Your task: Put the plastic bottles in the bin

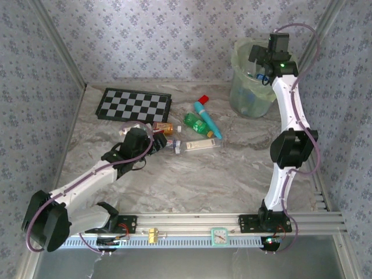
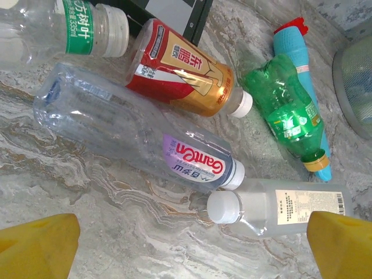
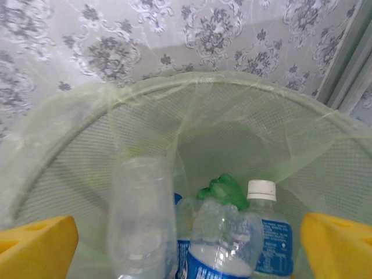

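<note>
1. The step in hand is the drop. My right end effector (image 1: 268,57) hangs over the bin (image 1: 247,96), which stands at the far right of the worktop (image 1: 203,177).
2. In the right wrist view its fingers are wide apart and clamp nothing. A clear bottle (image 3: 142,215) shows blurred between them, touching neither pad. I judge it is loose and going in. Lower in the bin lie a white-capped bottle (image 3: 264,226), a blue-labelled bottle (image 3: 224,256) and a green one (image 3: 224,189).
3. My left end effector (image 2: 189,247) hovers low over the cluster at mid-worktop, just beside the chessboard (image 1: 133,104). Its fingers are spread wide and empty.
4. Five bottles are left on the worktop:
   - a clear bottle with a purple label (image 2: 139,136)
   - a red-and-gold bottle (image 2: 180,70)
   - a crumpled green bottle (image 2: 288,113)
   - a bottle with a green label (image 2: 75,26)
   - a clear flat bottle with a white cap (image 2: 279,206), nearest the left fingers
5. The task looks a little past halfway.
6. Next I would take the flat bottle. It lies roughly along the line between the pads, so the wrist needs a turn to straddle its body before I lower and close.
7. Its cap sits just beside the purple-labelled bottle's cap, so a careless descent could roll both.
8. The teal tube with a red cap (image 2: 296,43) stays where it is.
</note>
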Controlling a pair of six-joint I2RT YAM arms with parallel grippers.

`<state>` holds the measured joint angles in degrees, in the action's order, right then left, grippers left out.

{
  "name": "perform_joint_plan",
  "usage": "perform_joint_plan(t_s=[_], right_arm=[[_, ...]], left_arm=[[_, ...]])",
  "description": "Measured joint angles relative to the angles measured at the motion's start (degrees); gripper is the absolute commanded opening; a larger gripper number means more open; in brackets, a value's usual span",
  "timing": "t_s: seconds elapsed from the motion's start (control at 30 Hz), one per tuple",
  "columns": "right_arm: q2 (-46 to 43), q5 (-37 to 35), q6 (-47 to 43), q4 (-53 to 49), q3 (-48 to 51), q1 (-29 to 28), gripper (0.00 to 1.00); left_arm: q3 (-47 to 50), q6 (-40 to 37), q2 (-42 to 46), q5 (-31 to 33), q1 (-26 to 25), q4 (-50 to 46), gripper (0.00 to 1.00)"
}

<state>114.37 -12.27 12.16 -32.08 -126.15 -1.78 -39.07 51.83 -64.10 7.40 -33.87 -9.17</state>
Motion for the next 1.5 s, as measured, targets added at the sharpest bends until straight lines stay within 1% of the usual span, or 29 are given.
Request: perform_joint_plan(t_s=[0.13,0.23,0.4,0.5,0.57,0.73,0.87,1.0,1.2,1.5], right_arm=[[-8.72,-0.42,-0.94,1.07,8.02,-2.47,1.0],[-16.2,-0.31,-1.09,3.13,15.93,-5.05,1.0],[-27.3,2.19,-1.05,7.17,32.81,-10.54,1.0],[-30.71,5.68,-1.07,9.14,42.58,-14.1,1.0],[-31.47,7.82,-1.09,10.03,47.91,-16.57,1.0],[-31.43,12.35,-1.53,11.08,56.7,-23.04,1.0],[-30.16,15.23,-3.37,12.52,58.69,-27.26,1.0],[-25.7,18.53,-5.84,13.31,58.29,-29.0,1.0],[-15.5,22.93,-8.9,12.02,52.57,-30.77,1.0],[-5.38,27.3,-11.23,9.27,45.09,-32.92,1.0]], left_arm=[[0.0,-0.24,1.01,0.9,0.0,-0.11,1.0],[0.0,-0.37,1.33,1.4,0.13,-0.15,1.0],[0.02,-0.39,1.64,2.08,1.18,-0.17,1.0],[0.02,-0.37,1.66,2.14,2.1,-0.17,1.0],[0.02,-0.37,1.66,2.12,2.78,-0.17,1.0],[0.02,-0.33,1.66,2.05,4.66,-0.17,1.0],[0.07,-0.15,1.66,1.92,6.03,-0.15,1.0],[0.24,-0.09,1.66,1.4,6.73,-0.17,1.0],[0.52,0.28,1.97,0.96,6.99,-0.17,1.0],[2.93,0.33,4.26,0.96,7.76,-1.01,1.0]])
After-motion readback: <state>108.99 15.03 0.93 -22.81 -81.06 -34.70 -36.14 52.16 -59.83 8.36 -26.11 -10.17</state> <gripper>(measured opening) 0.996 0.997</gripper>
